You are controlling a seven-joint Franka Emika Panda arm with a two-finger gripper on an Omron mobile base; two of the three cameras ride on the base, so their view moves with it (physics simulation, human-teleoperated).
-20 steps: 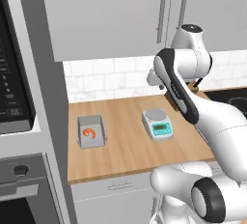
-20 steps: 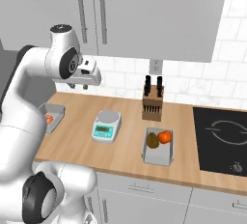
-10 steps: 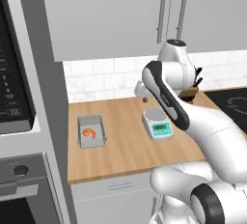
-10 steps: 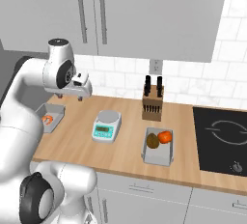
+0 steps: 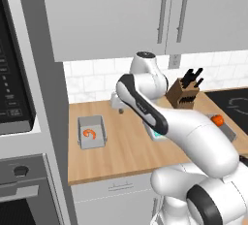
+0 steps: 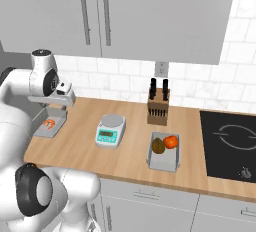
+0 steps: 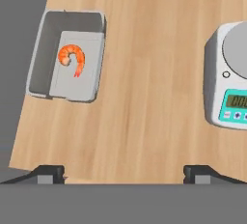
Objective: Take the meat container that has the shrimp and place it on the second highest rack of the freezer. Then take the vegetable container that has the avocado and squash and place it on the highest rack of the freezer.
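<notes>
wooden desk (image 5: pixel 126 146) under grey cupboards, and the meat container (image 7: pixel 67 56) sits near its left end, long axis running front to back, shrimp (image 7: pixel 72 57) curled inside. tool (image 7: pixel 124 172) hangs above the desk with tips wide apart, holding nothing, scale (image 7: pixel 229 90) off to the other side.

An orange shrimp (image 7: pixel 72 58) is lying in a grey tray (image 7: pixel 42 59) on the tan wood-grain tabletop (image 7: pixel 144 97). The scale (image 7: pixel 230 76) is showing white with a teal panel, and the second grey tray (image 6: pixel 163 160) is showing an orange squash (image 6: pixel 171 141) and a brown-green avocado (image 6: pixel 158 145).
</notes>
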